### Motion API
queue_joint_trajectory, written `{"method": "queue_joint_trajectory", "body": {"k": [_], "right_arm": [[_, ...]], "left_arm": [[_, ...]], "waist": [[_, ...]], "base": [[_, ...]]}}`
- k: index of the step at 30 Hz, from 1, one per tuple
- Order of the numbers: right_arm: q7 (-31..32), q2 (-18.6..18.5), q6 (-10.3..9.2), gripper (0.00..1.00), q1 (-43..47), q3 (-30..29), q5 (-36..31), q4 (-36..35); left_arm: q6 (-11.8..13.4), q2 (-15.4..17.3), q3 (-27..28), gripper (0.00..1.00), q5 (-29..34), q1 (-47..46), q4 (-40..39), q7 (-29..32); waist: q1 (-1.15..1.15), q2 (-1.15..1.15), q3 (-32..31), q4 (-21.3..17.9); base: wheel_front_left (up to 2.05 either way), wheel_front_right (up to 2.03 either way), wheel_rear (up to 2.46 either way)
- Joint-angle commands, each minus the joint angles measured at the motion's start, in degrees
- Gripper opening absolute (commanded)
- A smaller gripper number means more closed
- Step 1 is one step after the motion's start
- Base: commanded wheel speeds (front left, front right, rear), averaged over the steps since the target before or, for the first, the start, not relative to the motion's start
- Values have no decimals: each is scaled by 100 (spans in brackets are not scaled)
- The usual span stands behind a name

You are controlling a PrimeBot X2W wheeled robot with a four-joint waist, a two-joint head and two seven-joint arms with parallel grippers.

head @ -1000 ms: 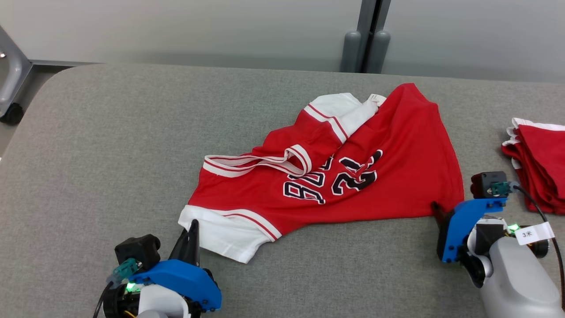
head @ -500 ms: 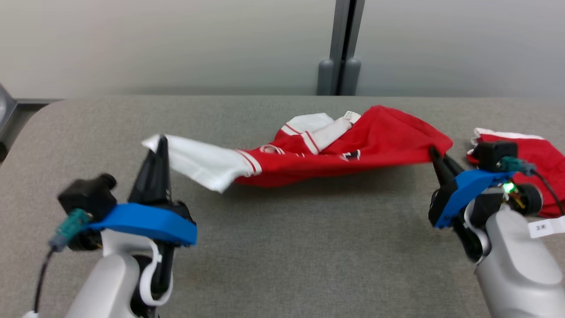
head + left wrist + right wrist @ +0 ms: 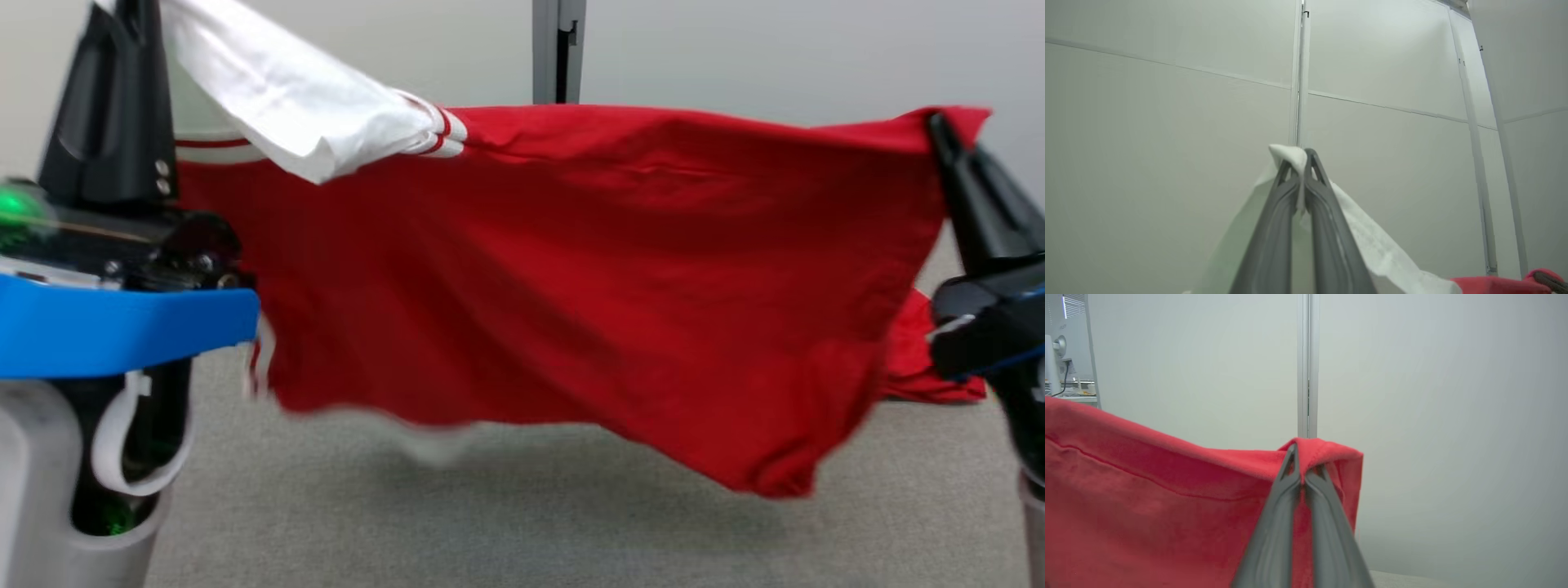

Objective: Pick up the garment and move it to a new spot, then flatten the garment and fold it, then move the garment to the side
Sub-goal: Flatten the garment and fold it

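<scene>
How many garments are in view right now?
2: the jersey hanging between the left gripper and right gripper; red cloth on the table behind its right edge, mostly hidden, maybe several pieces.

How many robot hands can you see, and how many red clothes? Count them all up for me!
Robot grippers: 2, the left gripper and the right gripper, both pinching cloth
Red and white jersey held up in the air: 1
Red cloth heap on the table: 1
Total: 4

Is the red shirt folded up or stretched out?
Stretched out. The jersey hangs like a curtain between the left gripper, pinching its white part, and the right gripper, pinching a red corner.
</scene>
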Motion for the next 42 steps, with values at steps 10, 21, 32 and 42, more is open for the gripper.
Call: {"method": "queue_joint_trajectory", "body": {"k": [10,21,32,42], "right_arm": [[1272,120,1,0,495,-679,-73,-2098],[1052,132,1,0,-897,-338,-331,-523],[-249,425,1,0,-4237,-279,-1602,2745],[-1428,616,1,0,-4390,-730,-2451,4962]], "left_arm": [[45,309,-119,0,101,-914,-493,863],[-231,173,-291,0,112,-1967,884,933],[-535,-651,-327,0,426,-4310,3412,-394],[-734,-1181,-655,0,277,-3619,4722,-1041]], "waist": [[1,0,164,-210],[1,0,1597,-165],[1,0,2714,203],[1,0,3607,616]], "base": [[0,0,0],[0,0,0],[0,0,0],[0,0,0]]}}
